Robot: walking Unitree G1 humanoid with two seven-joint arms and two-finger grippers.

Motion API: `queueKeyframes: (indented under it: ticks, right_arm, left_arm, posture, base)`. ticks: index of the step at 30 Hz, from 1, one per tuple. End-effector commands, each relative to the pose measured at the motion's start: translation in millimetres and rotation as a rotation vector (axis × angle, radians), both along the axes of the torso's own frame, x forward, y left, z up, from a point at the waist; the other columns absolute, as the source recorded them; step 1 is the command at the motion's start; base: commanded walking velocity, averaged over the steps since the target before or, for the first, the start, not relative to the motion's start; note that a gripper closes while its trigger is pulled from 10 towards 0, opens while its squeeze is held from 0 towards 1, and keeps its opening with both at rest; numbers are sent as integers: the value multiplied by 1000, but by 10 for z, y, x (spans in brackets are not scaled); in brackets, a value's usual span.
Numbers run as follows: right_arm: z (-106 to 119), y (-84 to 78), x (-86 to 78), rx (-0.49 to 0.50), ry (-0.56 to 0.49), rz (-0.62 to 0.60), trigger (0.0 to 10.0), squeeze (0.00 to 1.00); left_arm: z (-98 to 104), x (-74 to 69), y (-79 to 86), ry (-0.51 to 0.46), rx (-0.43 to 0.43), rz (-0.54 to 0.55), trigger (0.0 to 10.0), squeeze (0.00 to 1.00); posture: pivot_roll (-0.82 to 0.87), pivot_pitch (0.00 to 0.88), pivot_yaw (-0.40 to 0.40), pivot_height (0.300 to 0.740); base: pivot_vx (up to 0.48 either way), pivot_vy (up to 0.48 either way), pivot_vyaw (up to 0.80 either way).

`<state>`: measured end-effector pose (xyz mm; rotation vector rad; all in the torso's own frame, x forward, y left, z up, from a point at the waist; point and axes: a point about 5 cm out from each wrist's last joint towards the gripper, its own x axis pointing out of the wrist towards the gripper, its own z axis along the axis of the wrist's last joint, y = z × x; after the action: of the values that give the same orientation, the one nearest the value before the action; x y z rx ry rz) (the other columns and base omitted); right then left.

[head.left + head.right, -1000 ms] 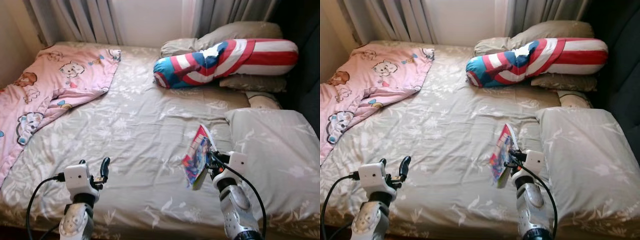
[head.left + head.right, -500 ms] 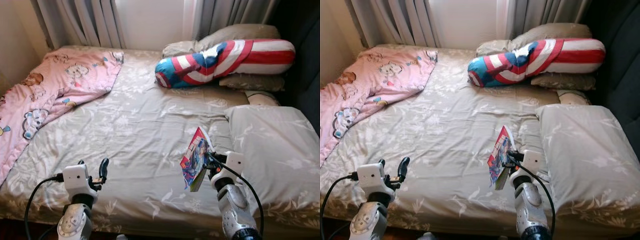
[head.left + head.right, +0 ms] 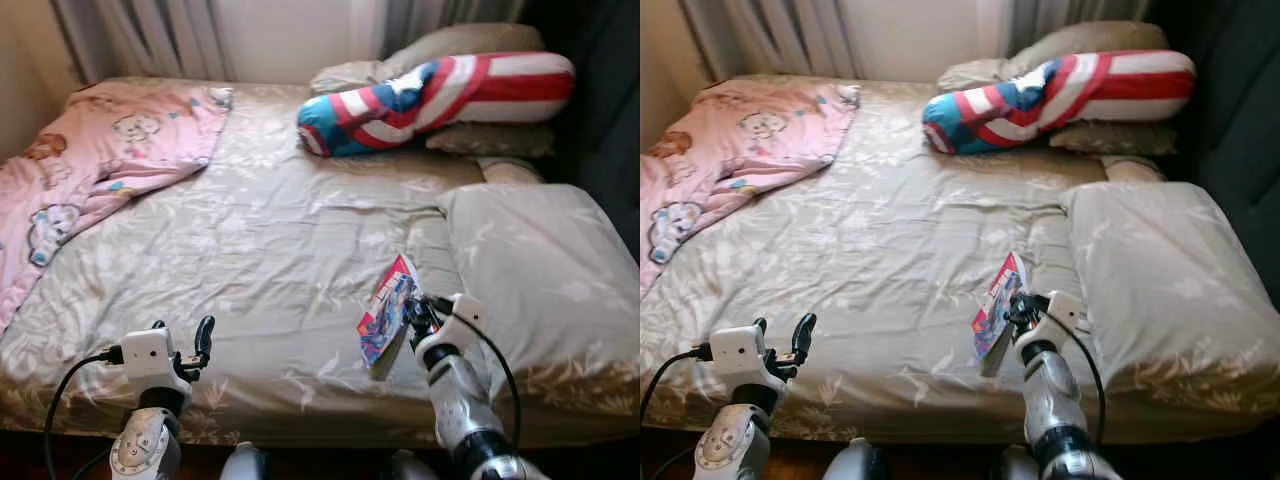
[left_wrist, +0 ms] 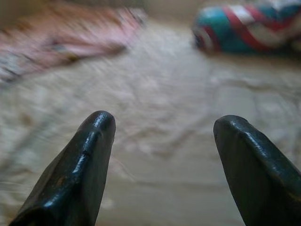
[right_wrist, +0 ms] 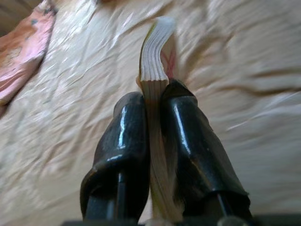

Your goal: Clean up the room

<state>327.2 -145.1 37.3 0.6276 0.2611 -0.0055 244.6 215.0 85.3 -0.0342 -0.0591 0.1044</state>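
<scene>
I have the right end effector (image 3: 418,318) pinching a thin, floppy book (image 3: 386,312) above the bed (image 3: 270,230); a spine grip suits it. The left end effector (image 4: 162,141) is spread.

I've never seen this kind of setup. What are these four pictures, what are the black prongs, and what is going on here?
This is a humanoid robot standing at a bed. The two wide pictures come from cameras on its head, looking down; the two close-ups come from cameras on its wrists. The black prongs are the fingers of its grippers. The right gripper is shut on a thin colourful book, held upright by its edge above the sheet. The left gripper is open and holds nothing. On the bed lie a pink cartoon blanket, a red, white and blue bolster and grey pillows.
</scene>
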Motion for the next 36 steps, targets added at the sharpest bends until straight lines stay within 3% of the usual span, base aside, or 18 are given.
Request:
queueKeyframes:
  ticks: [1,6,11,16,19,22,26,36]
  right_arm:
    - [103,70,96,36,-22,26,10000,0]
    - [204,132,186,107,-44,60,10000,0]
    - [505,226,372,369,-160,104,10000,0]
    - [595,188,427,427,-193,86,10000,0]
    - [458,-66,386,467,-100,-90,10000,0]
    - [319,-194,306,519,-42,-187,10000,0]
    - [55,-390,118,467,78,-300,10000,0]
    - [-86,-555,-13,452,141,-399,10000,0]
  left_arm:
    - [-70,-93,52,47,-9,14,10000,0]
    - [-57,-170,75,62,7,10,10000,0]
    - [0,-383,127,86,32,10,10000,0]
    - [50,-482,137,101,49,4,10000,0]
    - [109,-612,135,125,63,-6,10000,0]
    - [135,-689,109,143,66,-16,10000,0]
    - [226,-818,69,163,74,-28,10000,0]
    - [260,-893,4,200,66,-41,10000,0]
  posture:
    - [98,171,19,665]
    - [117,186,30,665]
    - [185,246,71,665]
    - [201,266,82,665]
    - [245,313,105,665]
    - [262,326,115,665]
    - [297,372,135,665]
    - [282,395,137,665]
  base:
    - [0,0,0]
    - [0,0,0]
    - [0,0,0]
    - [0,0,0]
    - [0,0,0]
    - [0,0,0]
    - [0,0,0]
    - [0,0,0]
